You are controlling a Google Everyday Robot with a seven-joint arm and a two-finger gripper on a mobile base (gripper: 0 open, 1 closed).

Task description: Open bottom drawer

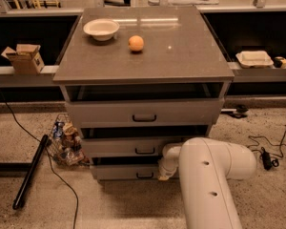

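Observation:
The grey cabinet (143, 56) has three stacked drawers. The bottom drawer (119, 172) is the lowest, with a flat grey front and a small black loop handle (144, 175). It stands out slightly from the cabinet, with a dark gap above it. My white arm (207, 175) reaches in from the lower right. My gripper (162, 174) is at the right part of the bottom drawer's front, just right of the handle, mostly hidden behind the wrist.
The middle drawer (133, 147) and top drawer (143, 112) sit above. A white bowl (101, 29) and an orange (136, 43) lie on the cabinet top. A basket of items (64, 142), a black pole (31, 171) and cables lie on the floor to the left.

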